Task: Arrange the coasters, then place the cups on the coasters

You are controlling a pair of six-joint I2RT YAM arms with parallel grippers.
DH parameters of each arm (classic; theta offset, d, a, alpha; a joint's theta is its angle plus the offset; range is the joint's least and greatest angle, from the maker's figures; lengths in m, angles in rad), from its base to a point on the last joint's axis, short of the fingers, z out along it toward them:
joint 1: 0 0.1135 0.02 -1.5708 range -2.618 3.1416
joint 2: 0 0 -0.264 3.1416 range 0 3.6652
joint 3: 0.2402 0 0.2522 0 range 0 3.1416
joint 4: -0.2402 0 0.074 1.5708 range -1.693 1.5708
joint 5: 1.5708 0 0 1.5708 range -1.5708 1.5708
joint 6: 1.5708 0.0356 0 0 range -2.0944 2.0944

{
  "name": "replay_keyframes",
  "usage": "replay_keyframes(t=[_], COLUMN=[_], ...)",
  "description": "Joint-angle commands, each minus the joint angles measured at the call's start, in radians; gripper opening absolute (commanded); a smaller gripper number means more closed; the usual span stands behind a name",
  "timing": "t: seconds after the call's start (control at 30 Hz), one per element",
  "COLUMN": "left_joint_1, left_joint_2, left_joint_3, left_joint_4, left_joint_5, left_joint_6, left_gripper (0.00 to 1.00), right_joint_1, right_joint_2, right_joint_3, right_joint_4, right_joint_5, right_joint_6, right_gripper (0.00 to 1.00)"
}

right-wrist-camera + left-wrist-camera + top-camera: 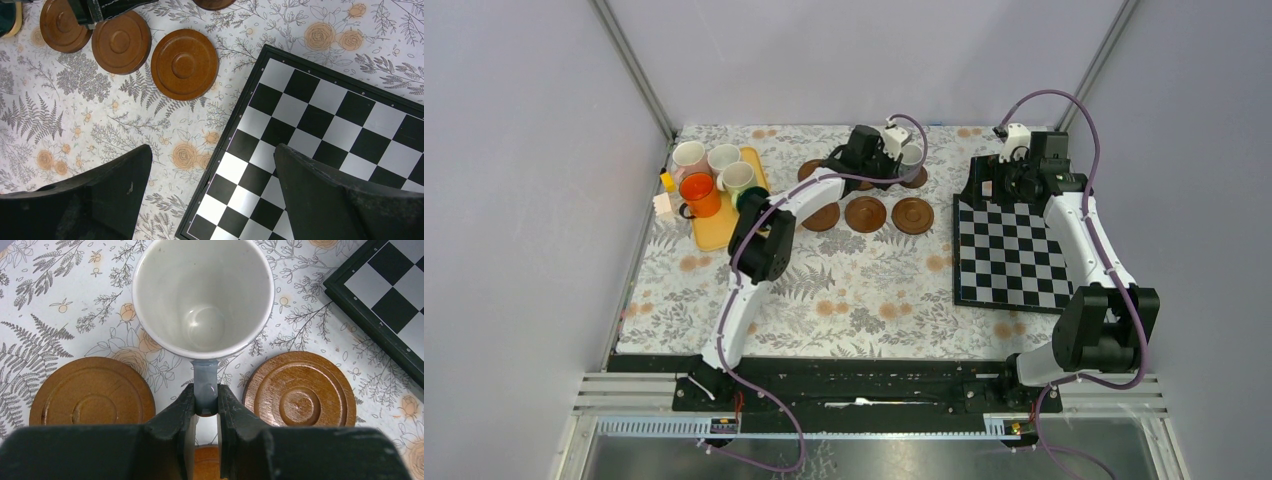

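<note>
My left gripper [205,396] is shut on the handle of a grey cup [202,295] with a white inside. It holds the cup upright at the back centre of the table [911,153]. Brown coasters lie to either side of the cup's handle, one on the left [92,392] and one on the right [300,389], and a third shows under the jaws [206,460]. In the top view three coasters [865,213] form a front row, with more behind them [809,170]. My right gripper [212,155] is open and holds nothing, above the chessboard's left edge.
A yellow tray [714,235] at the back left holds the pink [689,157], white [723,158], pale green [738,177], orange [700,194] and dark [749,198] cups. A chessboard [1009,255] lies at the right. Frame posts stand at the back corners.
</note>
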Motion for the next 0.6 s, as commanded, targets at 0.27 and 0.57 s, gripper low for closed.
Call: replay_keyframes(t=[0.27, 0.57], left_joint_1=[-0.005, -0.005], left_joint_2=[0.074, 0.104], left_joint_3=[0.183, 0.196], left_joint_4=[0.122, 0.124], left_joint_5=[0.032, 0.029], left_joint_6=[0.023, 0.027], left_gripper=[0.00, 0.00], right_joint_1=[-0.003, -0.003], right_joint_2=[0.000, 0.001], right_joint_3=[-0.006, -0.007], right_joint_4=[0.029, 0.027], right_joint_5=[-0.003, 0.003], right_joint_6=[-0.021, -0.026], right_gripper=[1.00, 1.00])
